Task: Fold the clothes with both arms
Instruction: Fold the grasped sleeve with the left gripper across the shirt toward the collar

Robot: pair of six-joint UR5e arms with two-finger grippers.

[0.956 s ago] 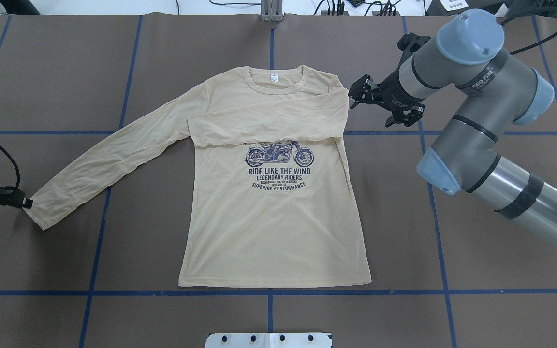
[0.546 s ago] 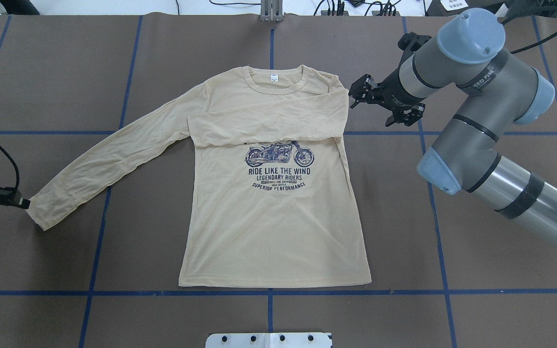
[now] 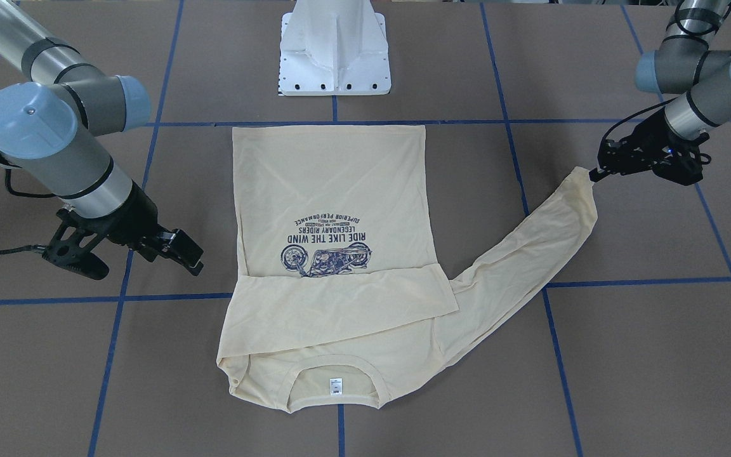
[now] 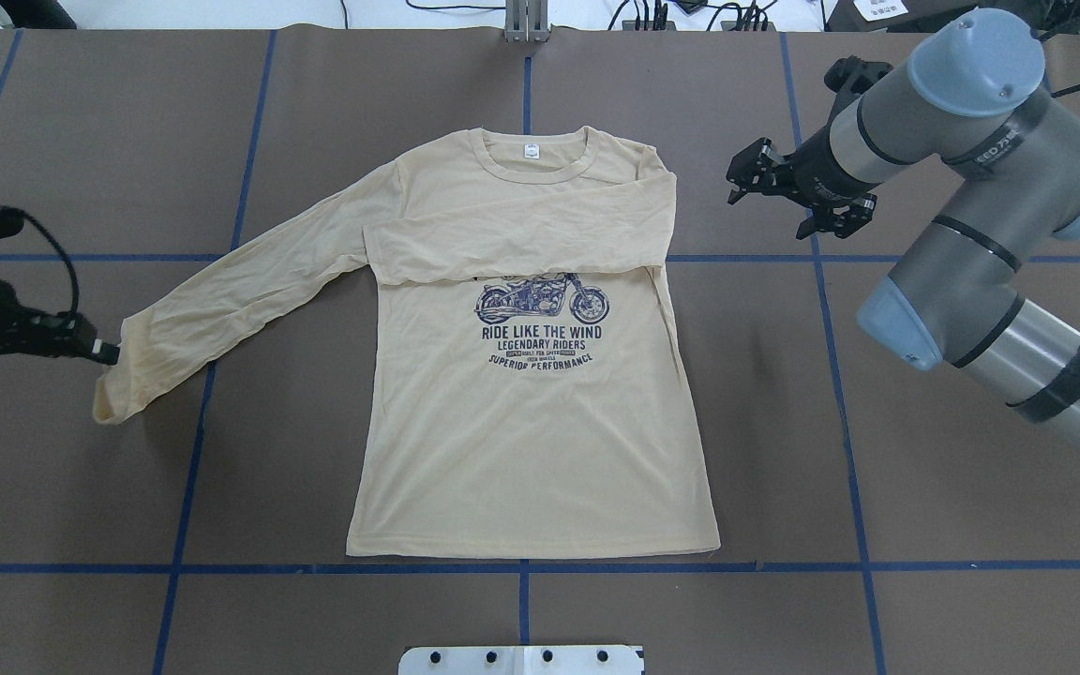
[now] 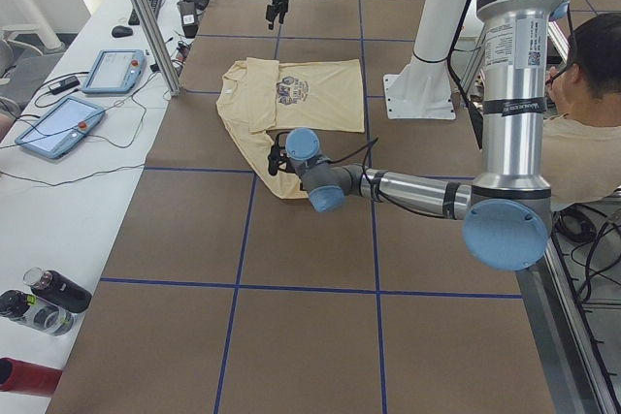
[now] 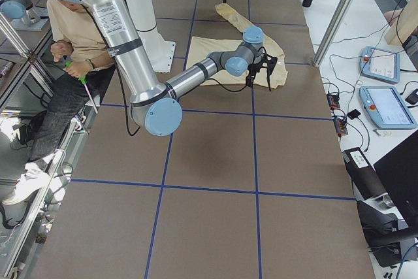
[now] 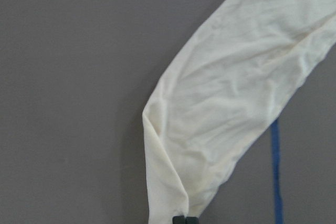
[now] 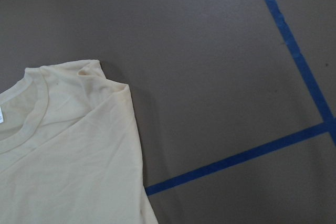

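Brown table (image 4: 81,141) crossed by blue tape lines (image 4: 690,566); directions as on the overhead view. Cream T-shirt (image 4: 531,450) flat at centre, print side up, collar (image 4: 488,164) at 12 o'clock, hem (image 4: 531,549) at 6 o'clock. Folded sleeve (image 4: 521,230) laid across the chest, bordering the top of the motorcycle print (image 4: 542,300). Outstretched sleeve (image 4: 240,291) running toward 8 o'clock, its end bunched and doubled over. Left claw (image 4: 107,353) at 9 o'clock, pinched shut on that sleeve end. Right claw (image 3: 146,270) at 2 o'clock, jaws spread wide and empty, near the shirt's shoulder (image 4: 652,164) but apart from the fabric.
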